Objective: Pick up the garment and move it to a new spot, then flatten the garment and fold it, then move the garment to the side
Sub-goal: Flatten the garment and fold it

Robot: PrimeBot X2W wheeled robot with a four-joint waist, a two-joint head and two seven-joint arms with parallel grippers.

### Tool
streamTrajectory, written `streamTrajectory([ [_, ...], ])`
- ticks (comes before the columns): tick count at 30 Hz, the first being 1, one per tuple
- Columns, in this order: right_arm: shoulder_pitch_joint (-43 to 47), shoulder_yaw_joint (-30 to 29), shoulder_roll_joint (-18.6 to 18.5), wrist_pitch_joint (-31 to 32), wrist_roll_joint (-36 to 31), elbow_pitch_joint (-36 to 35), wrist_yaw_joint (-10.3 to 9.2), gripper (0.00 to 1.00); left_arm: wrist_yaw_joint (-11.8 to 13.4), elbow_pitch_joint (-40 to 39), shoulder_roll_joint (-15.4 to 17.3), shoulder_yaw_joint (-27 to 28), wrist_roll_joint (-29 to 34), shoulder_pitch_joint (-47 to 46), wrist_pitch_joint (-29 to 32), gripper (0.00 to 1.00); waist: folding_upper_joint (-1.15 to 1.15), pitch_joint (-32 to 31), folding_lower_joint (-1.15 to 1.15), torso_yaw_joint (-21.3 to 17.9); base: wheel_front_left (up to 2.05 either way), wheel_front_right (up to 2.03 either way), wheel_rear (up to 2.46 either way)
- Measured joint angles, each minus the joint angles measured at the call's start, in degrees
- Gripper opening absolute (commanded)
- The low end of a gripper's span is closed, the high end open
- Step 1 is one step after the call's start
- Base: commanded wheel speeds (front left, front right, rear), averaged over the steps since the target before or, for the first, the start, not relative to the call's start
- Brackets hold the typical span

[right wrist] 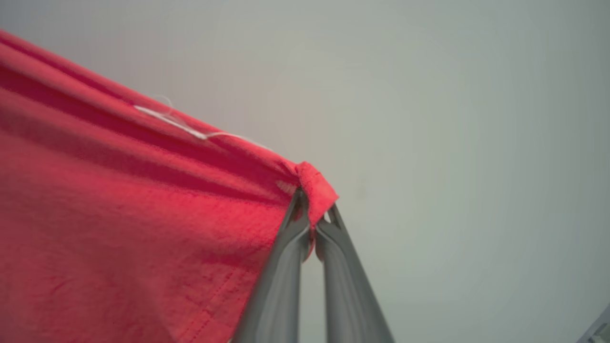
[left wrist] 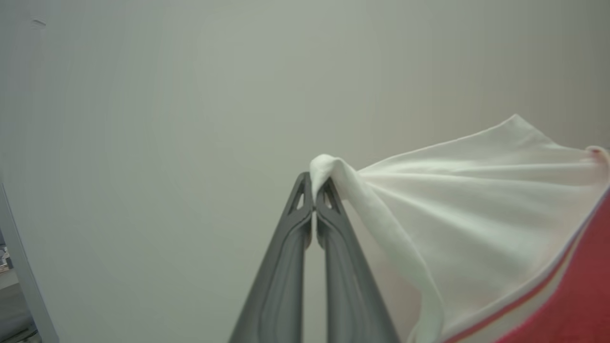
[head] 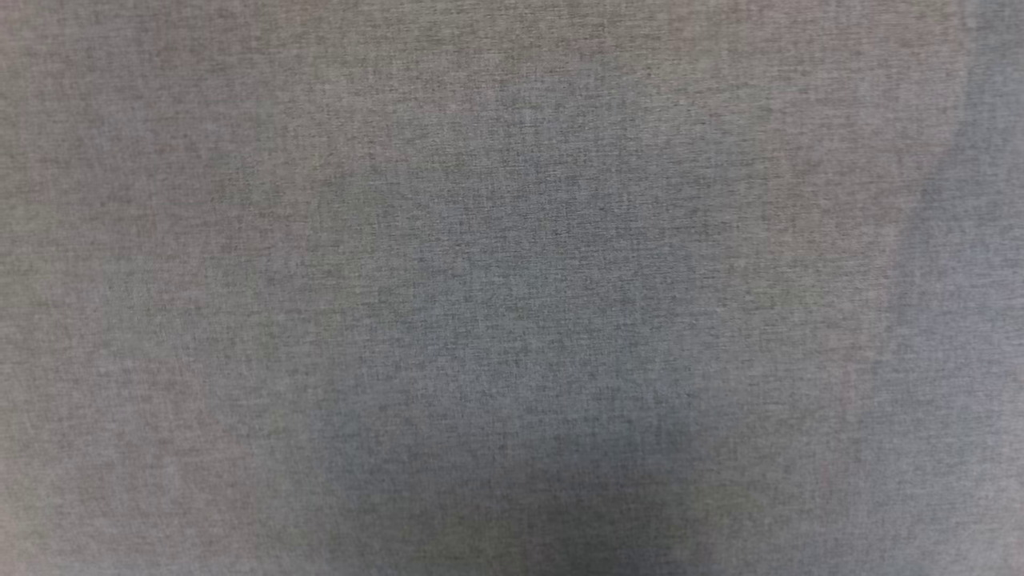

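Garment (right wrist: 119, 214): held at two points, one in each gripper, with a plain pale backdrop (left wrist: 143, 119) behind it in both wrist views.
Left wrist view: the white sleeve (left wrist: 476, 200) fans out to the right of the fingers in soft radiating creases. A red-and-white striped trim (left wrist: 538, 290) borders the red body at the lower right corner.
Right wrist view: only red cloth, a matte knit with a stitched hem, pulled into taut diagonal folds to the left of the fingers. A loose white thread (right wrist: 181, 125) lies along its upper edge.
Left gripper (left wrist: 313, 188): the long grey fingers are pressed together at their tips on a bunched fold of the sleeve, which curls over the right fingertip.
Right gripper (right wrist: 313, 209): closed tight on a small folded corner of the red hem, which pokes up past the tips.
Head view: a grey woven surface (head: 512, 288), finely flecked and darker toward the bottom centre. It is blurred, possibly a cloth cover seen close up.
Surroundings: a pale upright strip (left wrist: 24, 276) at the lower left of the left wrist view.
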Motion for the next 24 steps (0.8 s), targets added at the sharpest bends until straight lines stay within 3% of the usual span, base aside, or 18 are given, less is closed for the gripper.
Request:
streamTrajectory([
  [5, 2.63, 0.51, -0.01, -2.05, -0.15, 2.44, -0.04, 0.0, -0.26, -3.22, -1.49, 2.49, -0.78, 10.46, 0.0, 0.0, 0.0, 0.03, 0.0, 0.92, 0.0, 0.0, 0.0],
  [12, 12.1, 2.59, -0.22, -3.76, 1.67, 5.12, -0.08, 0.0, -0.46, -9.43, -6.52, 6.19, -3.11, 30.26, 0.0, 0.0, 0.0, -2.63, 0.0, 1.97, 0.0, 0.0, 0.0],
  [18, 23.2, 5.64, -0.56, -4.26, 4.58, 4.49, -0.09, 0.0, -0.49, -13.69, -10.55, 8.42, -4.0, 46.06, 0.0, 0.0, 0.0, -6.94, -0.01, 2.76, 0.0, 0.0, 0.0],
  [19, 30.15, 7.62, -0.96, -4.32, 6.17, 3.19, -0.09, 0.0, -0.49, -14.84, -11.78, 8.27, -4.53, 53.92, 0.0, 0.0, 0.0, -9.86, -0.01, 3.15, 0.0, 0.0, 0.0],
  [24, 40.65, 10.05, -1.45, -4.33, 9.2, 0.47, -0.1, 0.0, -0.49, -15.22, -12.95, 7.71, -6.94, 65.06, 0.0, 0.0, 0.0, -15.01, -0.01, 3.84, 0.0, 0.0, 0.0],
])
